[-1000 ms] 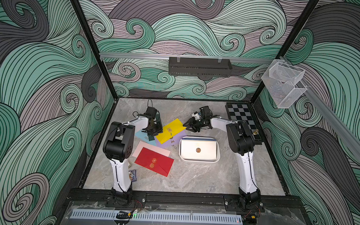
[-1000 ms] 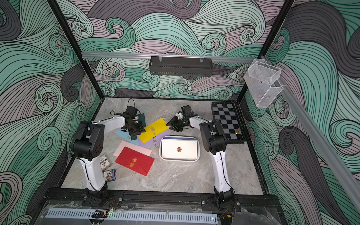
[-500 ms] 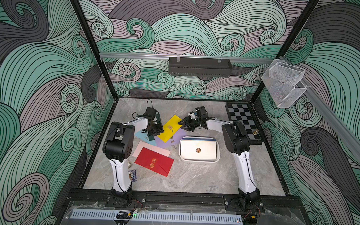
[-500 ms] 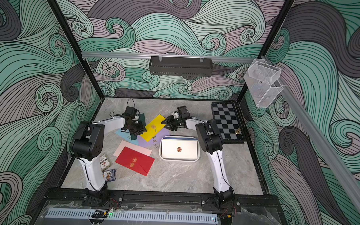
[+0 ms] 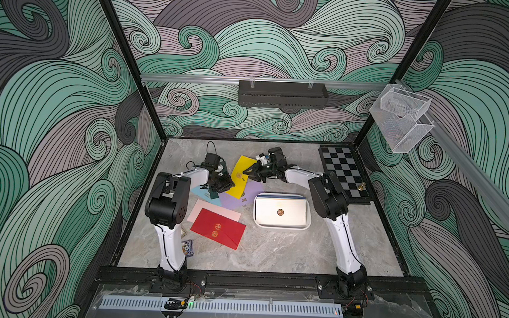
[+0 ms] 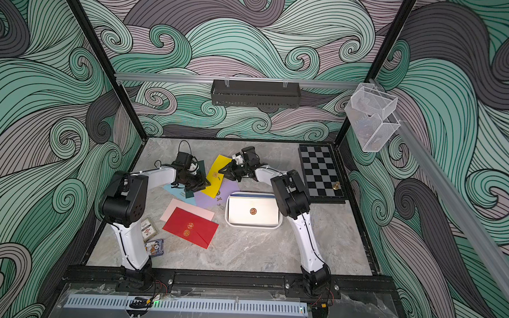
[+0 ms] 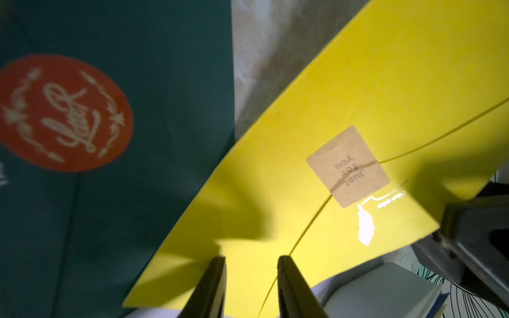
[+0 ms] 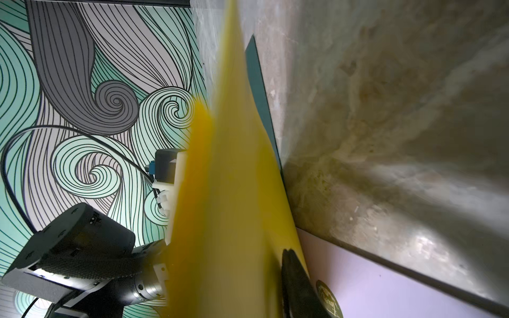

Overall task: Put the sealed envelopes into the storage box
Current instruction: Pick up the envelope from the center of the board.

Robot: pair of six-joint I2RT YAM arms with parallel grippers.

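The desk [image 5: 273, 253] is grey marbled stone, framed in black rails and shut in on three sides by walls [image 5: 59, 129] printed with green, lilac and grey waves. On the back wall a black perforated shelf [image 5: 281, 95] hangs from an aluminium rail [image 5: 192, 79]. Two clear mesh baskets [image 5: 400, 121] hang on the wall by the right arm. A chessboard [image 5: 343, 177] lies along that edge of the desk, with a small brass piece [image 5: 362, 186] near its front corner. Two card packs [image 6: 148, 229] lie by the left arm's base.

The storage box [image 5: 283, 227] sits mid-desk beside the right arm, with a cream envelope [image 5: 292, 217] flat inside it, seal up. The other envelopes overlap outside it: the red envelope [image 5: 230, 236] on the pink envelope [image 5: 208, 207], with the lilac envelope [image 5: 237, 201], light blue envelope [image 5: 201, 191] and dark green envelope [image 7: 137, 192] beyond.

The yellow envelope [image 5: 241, 176] tilts up off the pile. The right gripper [image 5: 250, 174] is clamped on its edge — in the right wrist view the sheet runs edge-on from the jaws, with one finger [image 8: 294, 275] against it and the other hidden. The left gripper [image 7: 251, 260] hovers at the opposite edge, jaws apart.
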